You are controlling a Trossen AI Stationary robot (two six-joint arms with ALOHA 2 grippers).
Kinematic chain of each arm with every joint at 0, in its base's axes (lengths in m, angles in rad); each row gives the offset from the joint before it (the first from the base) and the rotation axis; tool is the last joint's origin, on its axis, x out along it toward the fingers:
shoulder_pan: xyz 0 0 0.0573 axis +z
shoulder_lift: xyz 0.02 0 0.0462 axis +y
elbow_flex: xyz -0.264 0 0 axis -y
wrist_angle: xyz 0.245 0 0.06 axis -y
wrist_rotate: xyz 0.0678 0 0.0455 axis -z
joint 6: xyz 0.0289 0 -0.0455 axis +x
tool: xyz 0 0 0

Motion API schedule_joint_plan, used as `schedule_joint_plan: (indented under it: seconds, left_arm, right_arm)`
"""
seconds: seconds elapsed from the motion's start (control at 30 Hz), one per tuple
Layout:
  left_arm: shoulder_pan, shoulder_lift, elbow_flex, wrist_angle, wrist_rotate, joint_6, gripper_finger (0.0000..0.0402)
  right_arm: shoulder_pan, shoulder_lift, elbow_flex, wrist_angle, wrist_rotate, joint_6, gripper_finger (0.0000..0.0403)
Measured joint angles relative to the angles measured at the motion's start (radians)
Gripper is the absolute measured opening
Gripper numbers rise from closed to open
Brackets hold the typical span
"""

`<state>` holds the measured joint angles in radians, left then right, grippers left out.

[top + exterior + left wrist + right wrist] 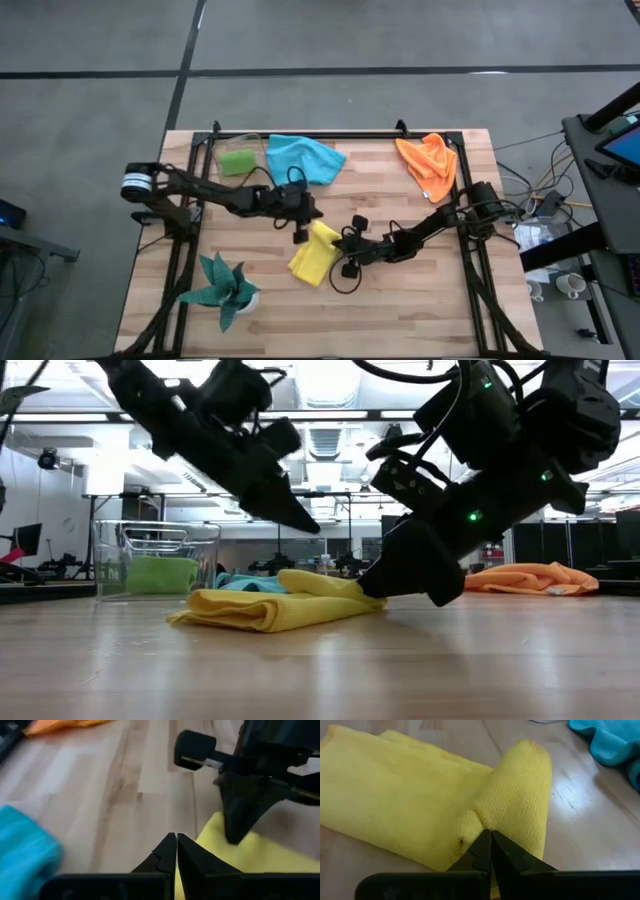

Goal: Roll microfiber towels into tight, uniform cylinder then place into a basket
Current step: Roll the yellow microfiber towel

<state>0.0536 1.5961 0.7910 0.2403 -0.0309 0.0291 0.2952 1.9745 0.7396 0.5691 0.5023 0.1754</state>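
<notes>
High view. The yellow towel (314,254) lies partly folded near the table (420,300) centre, with the left gripper (301,232) at its 11 o'clock corner and the right gripper (347,250) at its 3 o'clock edge. The blue towel (303,157) sits toward 12 o'clock, the orange towel (429,163) toward 2 o'clock, and the green towel (238,161) rests inside the basket (219,160) at 11 o'clock. A potted plant (224,288) stands at 7 o'clock.

Low view. Only this view shows height: the left gripper (300,520) hangs clear above the yellow towel (275,603), while the right gripper (372,586) touches its raised end. The green towel (160,574) shows through the basket (110,555) wall.

Left wrist view. The left gripper (176,837) is clenched and empty, poised over bare table beside the yellow towel (260,857); the right arm's dark body looms beyond.

Right wrist view. The right gripper (490,836) is clenched, its tip pressed into the seam where a loose roll begins on the yellow towel (410,810); whether cloth is pinched cannot be told. This view alone reveals the uneven, slack curl.

Risk. The roll may spring open or grow lopsided, since only one point pins it; pushing may also slide the whole cloth across the smooth wood.
</notes>
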Motion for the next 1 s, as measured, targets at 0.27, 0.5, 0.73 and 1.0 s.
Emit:
schedule_joint_plan:
  seconds: [0.27, 0.5, 0.73, 1.0]
  left_arm:
    - [-0.052, 0.159, -0.001, 0.150, 0.011, -0.208, 0.0000]
    - [-0.100, 0.238, -0.001, 0.164, -0.007, -0.335, 0.0000]
    - [-0.149, 0.242, -0.009, 0.163, -0.076, -0.365, 0.0000]
    - [-0.159, 0.262, -0.010, 0.154, -0.106, -0.415, 0.0000]
  right_arm:
    - [-0.001, -0.004, 0.000, -0.012, -0.004, 0.002, 0.0008]
    - [-0.001, -0.005, -0.002, -0.013, -0.004, 0.004, 0.0009]
    - [-0.001, -0.005, -0.002, -0.015, -0.004, 0.004, 0.0009]
    - [-0.001, -0.005, -0.002, -0.017, -0.003, 0.008, 0.0009]
